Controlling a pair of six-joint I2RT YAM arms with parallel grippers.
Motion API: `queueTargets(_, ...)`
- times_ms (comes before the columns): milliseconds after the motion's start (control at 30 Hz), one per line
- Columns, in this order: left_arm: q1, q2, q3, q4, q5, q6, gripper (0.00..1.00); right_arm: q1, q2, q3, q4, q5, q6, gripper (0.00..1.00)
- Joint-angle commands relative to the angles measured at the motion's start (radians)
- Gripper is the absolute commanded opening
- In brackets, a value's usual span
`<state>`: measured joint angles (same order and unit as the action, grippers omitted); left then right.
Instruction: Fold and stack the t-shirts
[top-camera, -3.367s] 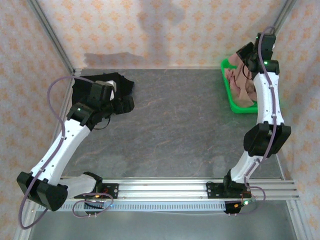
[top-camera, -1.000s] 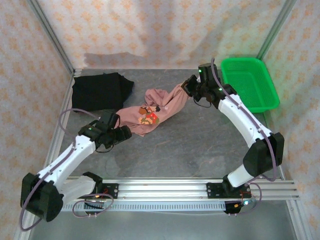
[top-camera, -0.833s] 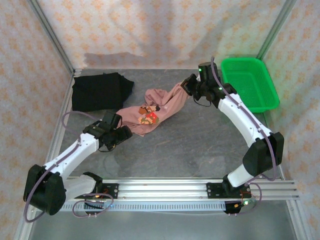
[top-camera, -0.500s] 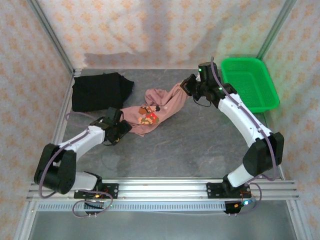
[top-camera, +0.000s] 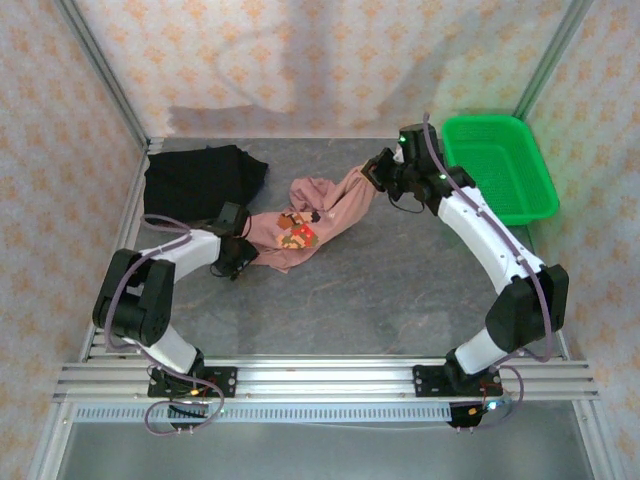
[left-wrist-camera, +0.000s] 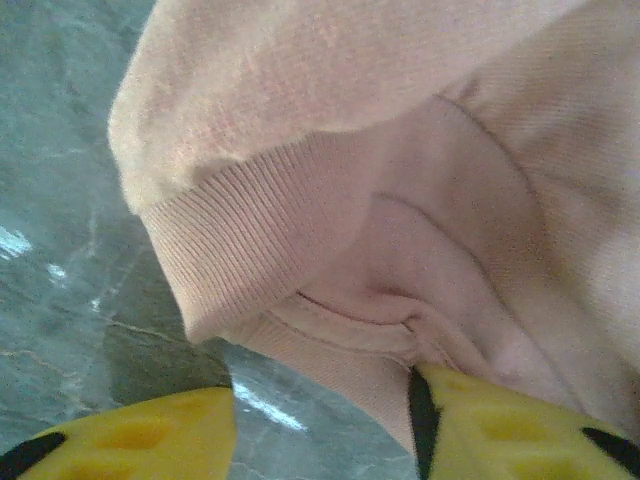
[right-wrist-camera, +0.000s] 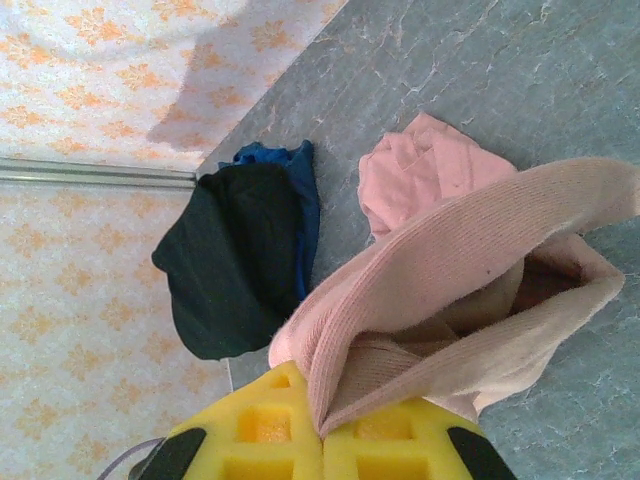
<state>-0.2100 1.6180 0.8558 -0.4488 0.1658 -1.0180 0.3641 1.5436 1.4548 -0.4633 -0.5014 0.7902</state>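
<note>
R claw (top-camera: 375, 172) is pressed together on one end of the pink shirt (top-camera: 310, 215); wrist view has the cloth coming straight out from between its yellow pads (right-wrist-camera: 250, 435), ribbed edge folded over itself, the clamped bit hidden inside the pinch. From that claw the shirt drapes down and away toward the L claw (top-camera: 238, 262), bunched on the counter (top-camera: 380, 290), so sleeves, neck and hem can't be told apart. Print (top-camera: 295, 235) faces up, about midway btwn the two claws, details too small to read. L claw sits low at the shirt's other end, fingers spread: in its wrist view one finger (left-wrist-camera: 120, 440) is clear of the cloth w/ bare counter showing in the gap, the other (left-wrist-camera: 520, 430) touches a ribbed edge of the pink shirt (left-wrist-camera: 400, 200); fingers cut off by the frame, so depth of cloth btwn them is unclear, not a pinch as seen. Black shirt (top-camera: 200, 182) lies flat-ish beyond the L claw, near the back corner, apart from the pink one; R wrist view shows a blue edge along the black shirt (right-wrist-camera: 240, 260), can't tell what it is. Basket (top-camera: 497, 120) sits just behind and outboard of the R claw.
</note>
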Motion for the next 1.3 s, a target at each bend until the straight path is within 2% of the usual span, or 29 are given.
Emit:
queueTargets(0,0.005,0.117,0.037,0.211,0.005,0.024,0.39,-0.017,-0.036,0.002,-0.003,-0.017,-0.022,0.00)
queueTargets(167,0.008,0.153,0.119,0.149,0.002,0.116,0.09,-0.033,-0.049,0.006,-0.010,-0.032,-0.029,0.00)
queueTargets(300,0.008,0.126,0.198,0.063,-0.056,0.183,0.00,-0.040,-0.062,0.004,-0.013,-0.050,-0.040,0.00)
queueTargets(500,0.008,0.026,0.220,0.015,-0.072,0.217,0.00,-0.052,-0.084,-0.004,-0.018,-0.064,-0.042,0.00)
queueTargets(733,0.008,-0.289,0.288,-0.152,-0.177,0.286,0.00,-0.081,-0.144,0.004,-0.001,-0.100,-0.003,0.00)
queueTargets(967,0.009,-0.450,0.566,-0.311,-0.223,0.390,0.00,-0.092,-0.216,0.066,0.048,-0.240,0.072,0.00)
queueTargets(1267,0.006,-0.546,0.825,-0.379,-0.172,0.478,0.00,-0.091,-0.378,0.153,0.007,-0.359,0.178,0.00)
